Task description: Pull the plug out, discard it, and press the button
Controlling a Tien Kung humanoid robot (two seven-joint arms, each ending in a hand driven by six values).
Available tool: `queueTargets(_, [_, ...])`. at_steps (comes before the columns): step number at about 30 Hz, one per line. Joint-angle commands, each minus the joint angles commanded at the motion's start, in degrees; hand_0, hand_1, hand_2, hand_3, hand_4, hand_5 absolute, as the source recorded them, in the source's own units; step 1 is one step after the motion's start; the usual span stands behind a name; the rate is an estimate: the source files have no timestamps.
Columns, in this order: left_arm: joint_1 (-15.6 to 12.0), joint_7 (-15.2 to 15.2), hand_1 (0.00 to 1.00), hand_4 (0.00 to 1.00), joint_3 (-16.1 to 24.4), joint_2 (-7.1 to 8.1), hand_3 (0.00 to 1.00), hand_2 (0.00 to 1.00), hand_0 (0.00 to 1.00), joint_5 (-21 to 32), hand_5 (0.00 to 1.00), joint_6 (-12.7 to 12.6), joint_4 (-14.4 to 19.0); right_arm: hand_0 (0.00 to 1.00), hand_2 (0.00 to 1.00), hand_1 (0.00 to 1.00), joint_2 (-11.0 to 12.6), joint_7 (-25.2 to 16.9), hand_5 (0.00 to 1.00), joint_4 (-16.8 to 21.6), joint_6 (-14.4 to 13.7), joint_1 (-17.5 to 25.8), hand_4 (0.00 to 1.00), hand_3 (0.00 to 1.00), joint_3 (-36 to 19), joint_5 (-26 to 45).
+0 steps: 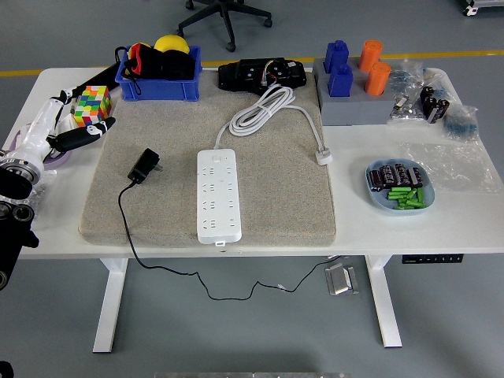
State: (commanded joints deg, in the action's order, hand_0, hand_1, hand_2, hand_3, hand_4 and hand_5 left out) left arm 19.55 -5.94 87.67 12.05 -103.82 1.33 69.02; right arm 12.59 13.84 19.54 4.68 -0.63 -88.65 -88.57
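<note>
Black plug (pixel 144 166) lies on the grey mat (pixel 276 189), left of the white power strip (pixel 217 195) and clear of its sockets; its thin black cord (pixel 157 264) runs off the mat's front-left edge and hangs below the bench (pixel 441 228). The strip lies lengthwise at mat centre, its white cable (pixel 260 110) coiled behind it and ending in a white connector at the mat's right edge.

Left hand (pixel 14 216) sits at the picture's left edge, its fingers by the colour cube at the bench's back left, well apart from the plug and to its upper left. Its white body and a silver wrist ring show; the black fingers are wide open, and nothing is seen in its grasp.

Bench is white, on white legs, over a grey floor with a yellow line at the far side. At the back: blue bin (pixel 157 75) with black, red and yellow items, a colour cube (pixel 93 102), a black device (pixel 264 75). Right side: grey block (pixel 350 110) carrying blue and orange cylinders, a blue dish (pixel 398 189) of small parts, clear bags. An office chair base (pixel 224 16) stands beyond the bench.
</note>
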Motion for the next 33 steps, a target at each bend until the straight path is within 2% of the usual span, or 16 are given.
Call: queueTargets(33, [-0.3, -0.2, 0.998, 0.827, 0.2, -0.01, 0.94, 0.959, 0.978, -0.1, 0.436, 0.1, 0.3, 0.767, 0.724, 0.729, -0.2, 0.0, 0.658, 0.1, 0.0, 0.2, 0.883, 0.713, -0.7, -0.1])
